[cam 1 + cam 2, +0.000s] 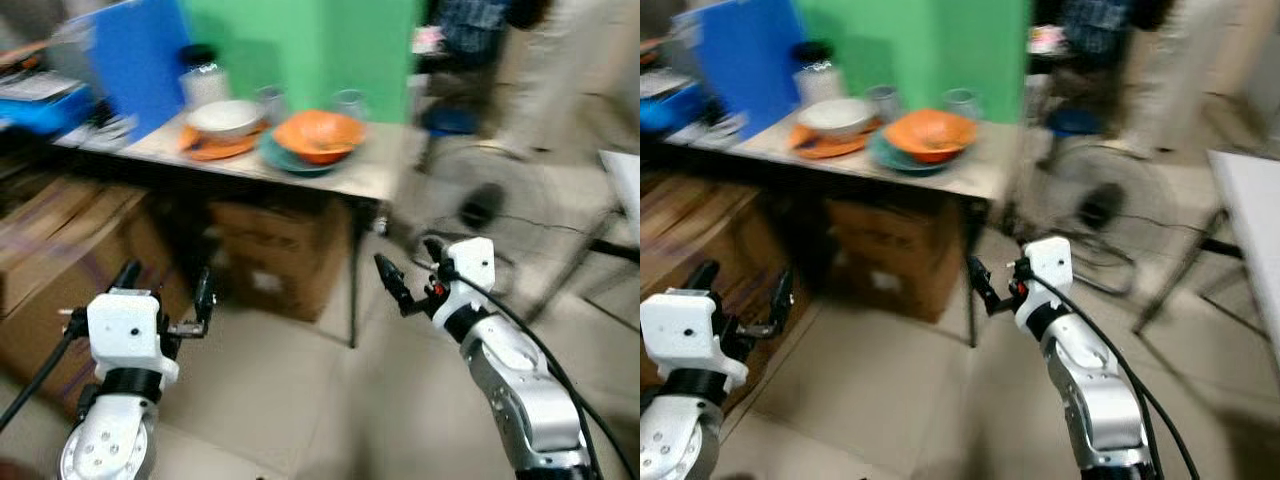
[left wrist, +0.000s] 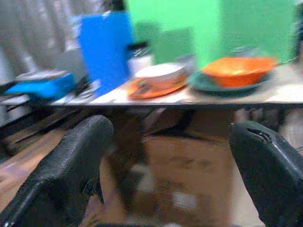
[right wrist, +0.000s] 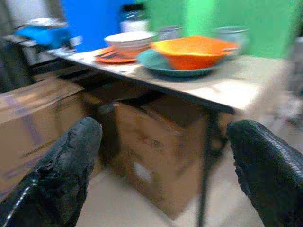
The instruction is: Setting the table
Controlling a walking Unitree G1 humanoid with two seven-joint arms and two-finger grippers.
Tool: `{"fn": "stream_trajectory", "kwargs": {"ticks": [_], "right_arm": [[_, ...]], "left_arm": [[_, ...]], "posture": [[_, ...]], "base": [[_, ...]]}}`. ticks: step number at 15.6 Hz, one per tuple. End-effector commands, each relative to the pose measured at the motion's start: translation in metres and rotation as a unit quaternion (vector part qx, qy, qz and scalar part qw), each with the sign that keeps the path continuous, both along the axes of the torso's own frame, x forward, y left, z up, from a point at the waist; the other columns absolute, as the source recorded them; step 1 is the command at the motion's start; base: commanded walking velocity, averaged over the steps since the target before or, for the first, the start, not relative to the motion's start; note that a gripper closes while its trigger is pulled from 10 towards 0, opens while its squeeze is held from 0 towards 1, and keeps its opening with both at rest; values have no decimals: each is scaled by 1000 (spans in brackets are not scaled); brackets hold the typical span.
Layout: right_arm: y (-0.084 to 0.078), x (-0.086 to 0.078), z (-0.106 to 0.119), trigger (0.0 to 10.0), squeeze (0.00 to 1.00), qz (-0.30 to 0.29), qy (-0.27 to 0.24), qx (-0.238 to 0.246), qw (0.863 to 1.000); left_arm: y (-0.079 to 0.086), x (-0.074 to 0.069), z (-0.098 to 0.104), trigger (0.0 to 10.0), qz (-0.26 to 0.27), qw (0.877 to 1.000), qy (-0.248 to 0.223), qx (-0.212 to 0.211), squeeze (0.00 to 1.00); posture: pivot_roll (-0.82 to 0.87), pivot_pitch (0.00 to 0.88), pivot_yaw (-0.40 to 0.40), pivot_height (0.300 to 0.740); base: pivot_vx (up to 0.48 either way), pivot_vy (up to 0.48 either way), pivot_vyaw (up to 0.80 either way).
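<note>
A small table (image 1: 385,172) stands ahead of me against a green backdrop. On it an orange bowl (image 1: 318,135) sits in a teal plate (image 1: 288,160), and a white bowl (image 1: 226,117) rests on an orange plate (image 1: 212,150). Two glasses (image 1: 348,102) and a black-lidded jar (image 1: 203,78) stand behind them. My left gripper (image 1: 165,285) is open and empty, held low in front of the table's left side. My right gripper (image 1: 412,268) is also open and empty, below and just right of the table's front corner. The picture is blurred.
Cardboard boxes (image 1: 280,260) sit under the table and to its left. A blue board (image 1: 140,55) leans at the table's back left. A floor fan (image 1: 1100,205) stands right of the table, a white table (image 1: 1250,200) further right. A person (image 1: 560,70) stands behind.
</note>
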State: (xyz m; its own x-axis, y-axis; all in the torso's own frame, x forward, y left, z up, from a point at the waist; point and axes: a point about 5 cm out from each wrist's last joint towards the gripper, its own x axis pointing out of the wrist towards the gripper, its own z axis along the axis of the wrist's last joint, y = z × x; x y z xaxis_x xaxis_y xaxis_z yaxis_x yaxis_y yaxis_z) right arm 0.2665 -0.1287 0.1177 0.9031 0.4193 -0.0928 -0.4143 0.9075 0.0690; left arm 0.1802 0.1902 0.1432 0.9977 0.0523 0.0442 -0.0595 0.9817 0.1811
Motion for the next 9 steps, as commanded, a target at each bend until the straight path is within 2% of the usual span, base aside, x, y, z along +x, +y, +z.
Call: {"fn": "stream_trajectory", "kwargs": {"ticks": [1, 7, 9], "right_arm": [[4, 3, 3, 10000, 0, 10, 5, 12, 1000], [1, 12, 15, 10000, 0, -10, -7, 33, 999], [-1, 15, 20, 10000, 0, -48, -26, 41, 998]], "left_arm": [[1, 3, 3, 10000, -1, 1000, -3, 5, 0], [0, 7, 6, 10000, -7, 1000, -3, 3, 0], [0, 9, 8, 10000, -7, 1000, -6, 1, 0]], "posture": [[-13, 0, 29, 740], [-15, 0, 30, 740], [-29, 0, 43, 740]], "base": [[352, 0, 0], [351, 0, 0], [351, 0, 0]]}}
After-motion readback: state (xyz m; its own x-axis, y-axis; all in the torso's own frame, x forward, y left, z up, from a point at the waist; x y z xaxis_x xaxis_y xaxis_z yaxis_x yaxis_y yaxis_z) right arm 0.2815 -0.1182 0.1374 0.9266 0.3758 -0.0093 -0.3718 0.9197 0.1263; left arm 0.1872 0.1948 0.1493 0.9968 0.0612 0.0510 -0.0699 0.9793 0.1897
